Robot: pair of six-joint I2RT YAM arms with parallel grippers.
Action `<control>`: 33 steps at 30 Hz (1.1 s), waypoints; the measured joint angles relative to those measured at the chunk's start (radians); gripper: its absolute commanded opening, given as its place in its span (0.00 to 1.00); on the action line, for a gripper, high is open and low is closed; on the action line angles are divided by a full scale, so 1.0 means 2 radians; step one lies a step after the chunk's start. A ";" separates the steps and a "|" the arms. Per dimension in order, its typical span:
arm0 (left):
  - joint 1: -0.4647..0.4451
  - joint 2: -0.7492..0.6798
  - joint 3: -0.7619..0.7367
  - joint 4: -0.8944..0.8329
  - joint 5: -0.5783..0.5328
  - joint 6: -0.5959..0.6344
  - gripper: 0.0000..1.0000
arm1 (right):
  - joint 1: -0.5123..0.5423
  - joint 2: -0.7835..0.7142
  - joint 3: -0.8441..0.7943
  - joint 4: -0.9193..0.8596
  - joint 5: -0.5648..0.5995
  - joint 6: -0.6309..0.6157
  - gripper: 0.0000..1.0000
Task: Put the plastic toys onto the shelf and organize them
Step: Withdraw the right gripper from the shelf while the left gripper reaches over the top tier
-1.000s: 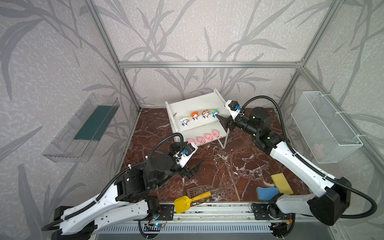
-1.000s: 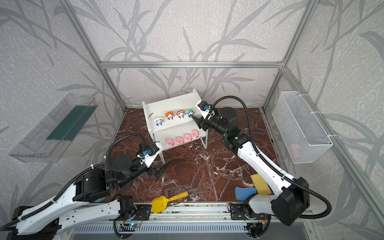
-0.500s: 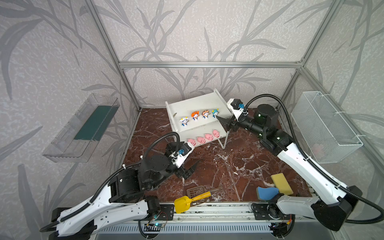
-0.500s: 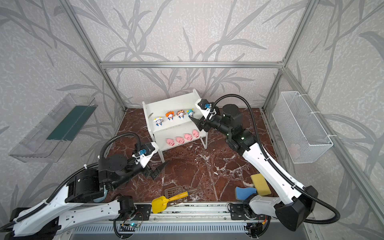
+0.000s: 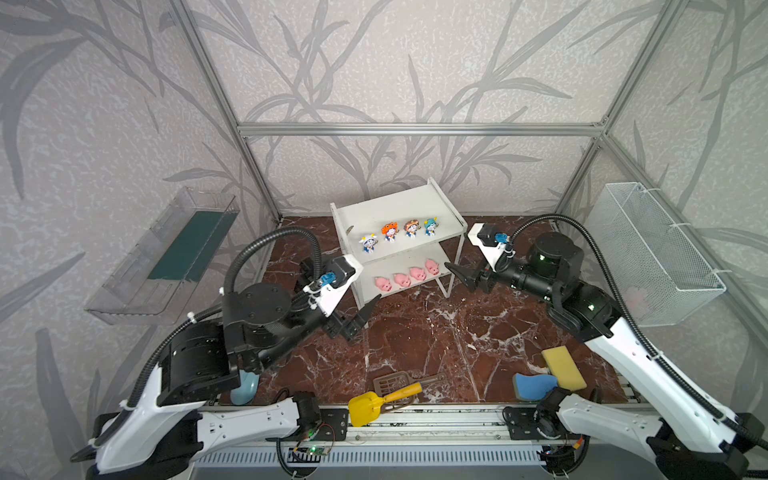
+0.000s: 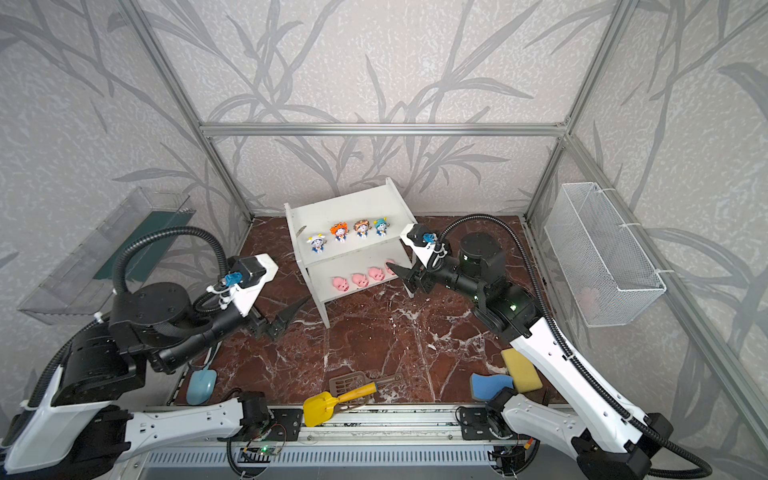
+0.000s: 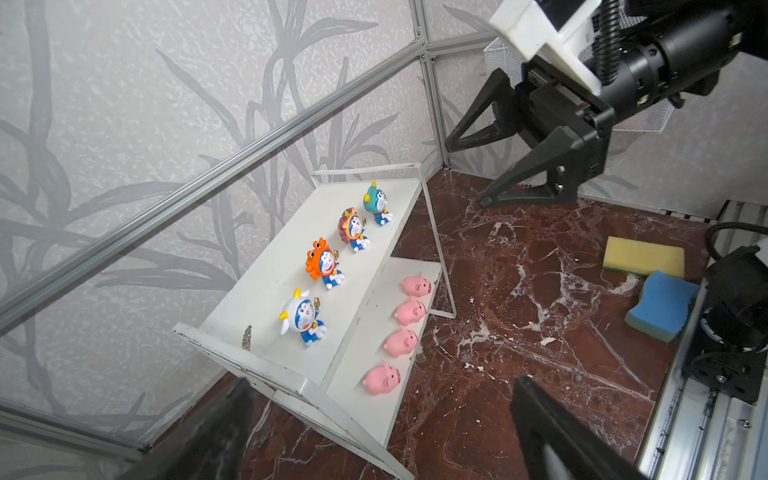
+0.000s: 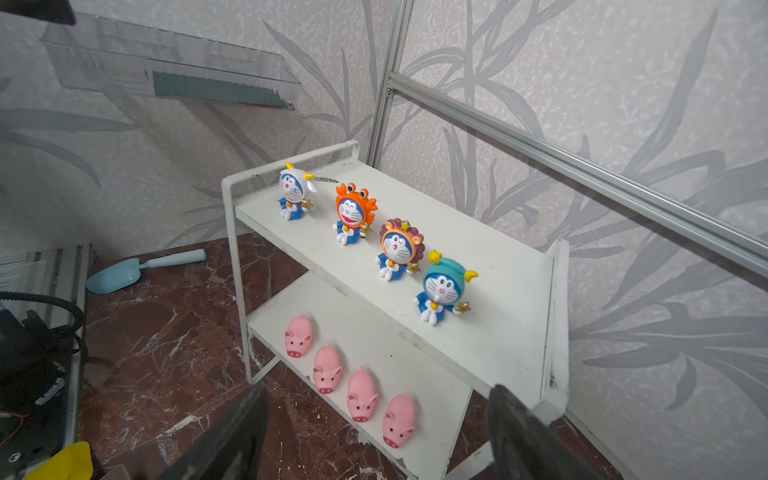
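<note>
At the right end of the shelf (image 5: 395,208), out in front and higher than its upper board, your right gripper (image 5: 459,275) hangs with its jaws apart and nothing between them. It is well above and in front of the last pig in the row, not on it. Your left gripper (image 5: 361,318) hovers over the bench (image 5: 415,332) just in front of the shelf's left end, also spread wide and empty.

The shelf stands at the middle of the bench's back edge. On its upper board the white figurine (image 5: 368,242), the orange figurine (image 5: 389,232), the brown figurine (image 5: 411,228) and the teal figurine (image 5: 430,226) stand upright in one line. On the lower board the four pink pigs (image 5: 417,273) lie in a matching line along the front edge. All eight toys are on the shelf and sorted by kind, so you can treat the placing as done. What is left, by my reading, is only to draw both arms back.

Mind the right gripper's way out: it sits above and in front of the shelf, and a knock there could topple the figurines.

Along the front edge lie a yellow scoop (image 5: 365,405) and a brown slotted scoop (image 5: 388,383), and a pale blue scoop (image 5: 243,388) sits by the front left corner. A yellow sponge (image 5: 564,368) and a blue sponge (image 5: 534,384) lie near the front right corner, under the right arm. None of these blocks either arm.

A clear tray (image 5: 166,257) hangs on the left wall and a wire basket (image 5: 656,249) on the right wall. Something faintly pink shows through the mesh, and you cannot tell from here what it is.
</note>
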 measured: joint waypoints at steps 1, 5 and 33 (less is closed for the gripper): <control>0.002 0.018 0.013 -0.005 -0.001 0.004 0.97 | 0.001 -0.006 -0.003 -0.006 -0.002 0.003 0.82; 0.026 0.077 0.060 -0.031 0.011 0.019 0.95 | 0.014 -0.032 -0.016 -0.035 -0.003 0.011 0.84; 0.294 0.369 0.344 -0.192 0.265 0.028 0.73 | 0.033 -0.171 -0.093 -0.164 0.017 0.015 0.99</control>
